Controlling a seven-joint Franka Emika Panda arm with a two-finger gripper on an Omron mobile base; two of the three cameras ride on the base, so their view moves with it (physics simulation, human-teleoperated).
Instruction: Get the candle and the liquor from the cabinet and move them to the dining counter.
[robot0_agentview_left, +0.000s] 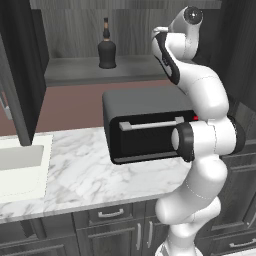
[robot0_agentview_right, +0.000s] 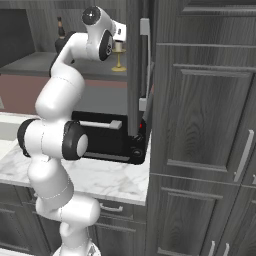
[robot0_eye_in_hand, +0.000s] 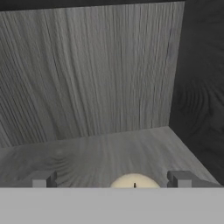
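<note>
Cream-white, the candle (robot0_eye_in_hand: 134, 181) sits between our hand's (robot0_eye_in_hand: 113, 179) spread fingertips, untouched. We see the liquor (robot0_agentview_left: 106, 46) upright on the cabinet (robot0_agentview_left: 90, 67) shelf.

desk: white grey-veined marble top (robot0_agentview_left: 85, 172), dark grey drawers (robot0_agentview_left: 111, 214) with silver handles under it
sink: white basin (robot0_agentview_left: 20, 165) at left end
appliance: black toaster oven (robot0_agentview_left: 145, 127) on desk
wall: reddish-brown backsplash (robot0_agentview_left: 75, 107)
right side: tall dark panelled doors (robot0_agentview_right: 205, 125)

White arm (robot0_agentview_left: 210, 100), dark joints
</note>
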